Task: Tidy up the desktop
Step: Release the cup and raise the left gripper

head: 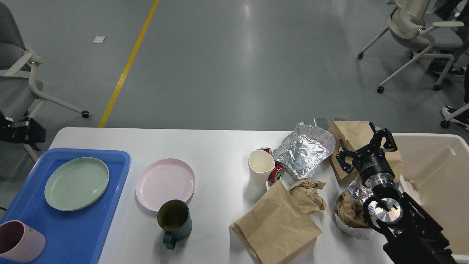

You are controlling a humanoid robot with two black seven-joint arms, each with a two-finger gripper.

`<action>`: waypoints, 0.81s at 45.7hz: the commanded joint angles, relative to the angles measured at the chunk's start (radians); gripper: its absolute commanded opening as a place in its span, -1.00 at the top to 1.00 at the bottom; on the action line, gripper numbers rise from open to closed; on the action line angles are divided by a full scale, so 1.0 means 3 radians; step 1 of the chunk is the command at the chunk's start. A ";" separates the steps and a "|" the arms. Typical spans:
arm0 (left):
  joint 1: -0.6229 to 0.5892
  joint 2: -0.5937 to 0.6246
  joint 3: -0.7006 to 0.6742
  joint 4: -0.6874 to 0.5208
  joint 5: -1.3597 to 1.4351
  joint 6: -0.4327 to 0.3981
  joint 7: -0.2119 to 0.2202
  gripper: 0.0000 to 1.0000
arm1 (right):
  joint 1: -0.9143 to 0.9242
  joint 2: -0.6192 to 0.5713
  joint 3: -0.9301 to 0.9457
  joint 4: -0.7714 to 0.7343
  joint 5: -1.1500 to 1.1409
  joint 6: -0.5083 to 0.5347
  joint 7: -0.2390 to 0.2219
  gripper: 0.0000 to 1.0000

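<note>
Fingers of the right hand point(366, 150) spread wide, holding nothing, above a brown paper bag point(351, 137).

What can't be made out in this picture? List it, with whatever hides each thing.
1. Red can, head view: mostly hidden behind the paper cup and foil sheet.
2. Far paper bag: lower part covered by the right gripper.
3. Pink mug: cut off by the bottom-left edge.
4. Bin: contents blocked by my arm and the right edge.
5. Left gripper: partly cut off by the left edge.

Beyond my right tool point(366, 150) lies a glossy grey floor point(234, 73); a yellow line point(128, 66) and grey chair point(18, 84) far left, white chair point(421, 33) behind.
</note>
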 commanded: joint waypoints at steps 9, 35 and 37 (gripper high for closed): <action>-0.0940 -0.0868 -0.0547 -0.0602 -0.0659 -0.0349 0.0091 -0.90 | 0.0000 0.0000 0.0000 -0.0005 0.0000 0.0000 0.0000 -1.00; -0.1411 -0.0863 -0.0885 -0.1140 -0.1104 -0.0564 0.0101 -0.91 | 0.0000 0.0000 0.0000 -0.0005 0.0000 0.0000 0.0000 -1.00; -0.1335 -0.0838 -0.0864 -0.1140 -0.1104 -0.0553 0.0101 -0.91 | 0.0000 0.0000 0.0000 0.0000 0.0000 0.0000 0.0000 -1.00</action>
